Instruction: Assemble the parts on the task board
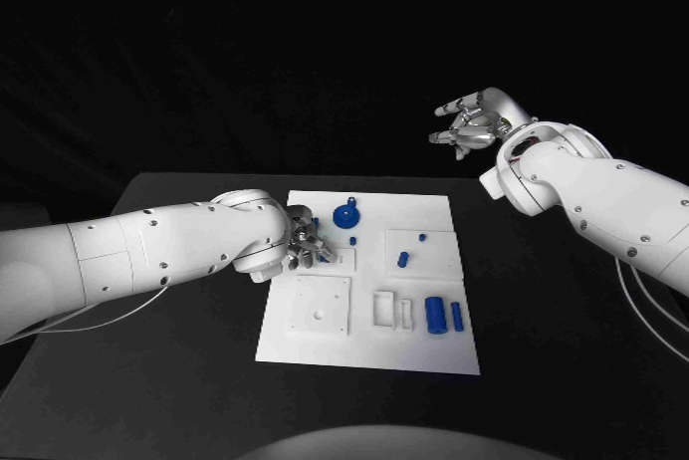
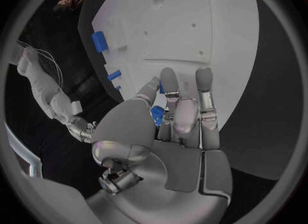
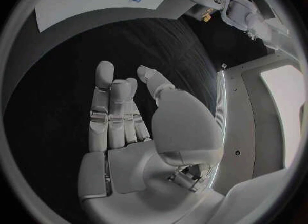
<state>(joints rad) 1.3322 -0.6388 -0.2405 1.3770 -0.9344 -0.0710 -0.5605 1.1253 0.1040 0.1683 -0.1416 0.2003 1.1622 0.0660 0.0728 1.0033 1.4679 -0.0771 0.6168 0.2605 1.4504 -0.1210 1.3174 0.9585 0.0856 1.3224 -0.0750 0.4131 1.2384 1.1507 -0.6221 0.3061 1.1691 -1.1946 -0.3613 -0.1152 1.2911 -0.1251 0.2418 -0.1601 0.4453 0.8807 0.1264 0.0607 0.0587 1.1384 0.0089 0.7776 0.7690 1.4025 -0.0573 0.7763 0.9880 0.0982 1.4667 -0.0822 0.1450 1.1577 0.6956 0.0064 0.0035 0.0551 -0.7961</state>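
Note:
The white task board (image 1: 366, 345) lies in the middle of the black table. On it are a round blue knob part (image 1: 346, 216), small blue pieces (image 1: 403, 259) and a blue cylinder (image 1: 435, 314) next to a blue bar (image 1: 457, 316). My left hand (image 1: 302, 246) hovers over the board's left side, just short of the knob. Its fingers (image 2: 204, 100) are stretched out and hold a small blue piece. Blue (image 2: 157, 115) shows through the gaps behind them. My right hand (image 1: 474, 121) is raised beyond the table's far right, well away from the board, with its fingers (image 3: 106, 111) extended and empty.
A raised white square plate (image 1: 319, 306) with holes sits at the board's near left, and white slotted blocks (image 1: 385, 309) stand beside it. Bare black table (image 1: 172, 380) surrounds the board on all sides.

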